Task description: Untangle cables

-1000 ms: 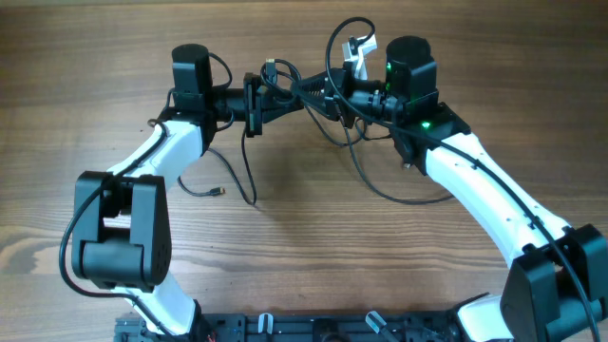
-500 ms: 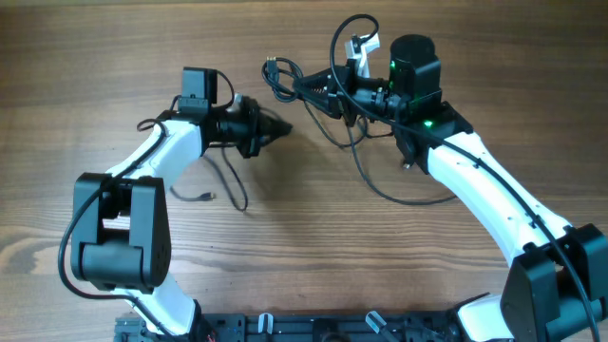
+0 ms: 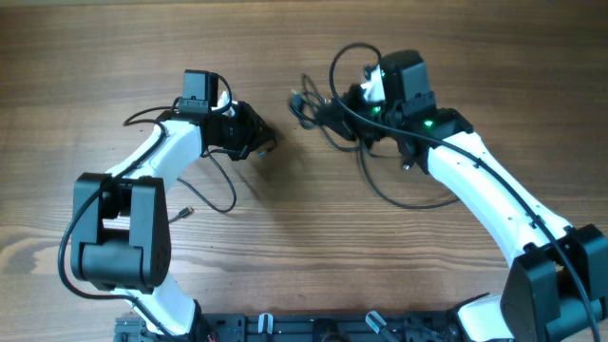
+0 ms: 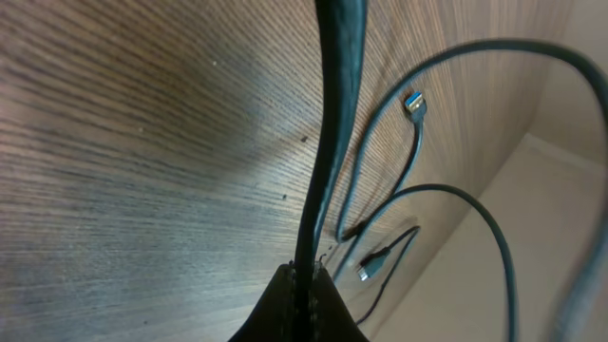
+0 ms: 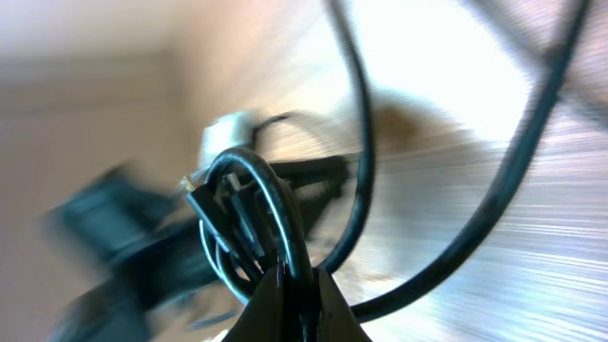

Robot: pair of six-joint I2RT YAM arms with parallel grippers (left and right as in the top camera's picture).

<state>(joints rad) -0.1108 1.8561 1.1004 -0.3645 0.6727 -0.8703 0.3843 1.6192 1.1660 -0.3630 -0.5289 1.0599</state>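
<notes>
My left gripper (image 3: 265,142) is shut on one thin black cable (image 3: 226,193). That cable curls down over the wood to a small plug (image 3: 183,211). In the left wrist view the jaws (image 4: 306,277) pinch this cable (image 4: 330,142), and two plugs (image 4: 413,100) lie on the table beyond. My right gripper (image 3: 330,112) is shut on a bunched knot of cables (image 3: 306,103), held apart from the left gripper. The right wrist view is blurred, with the looped cables (image 5: 242,204) rising from the shut jaws (image 5: 299,283). A long loop (image 3: 399,198) trails on the table below the right arm.
The wooden table (image 3: 304,256) spreads around both arms. The arm bases and a black rail (image 3: 313,328) sit at the near edge. The right arm's own thicker wire (image 3: 342,57) arcs above its wrist.
The two grippers have drawn apart: the left one swung back and down with its cable, dragging the plug on the table leftward. The right one turned and shifted the bundle slightly rightward.
</notes>
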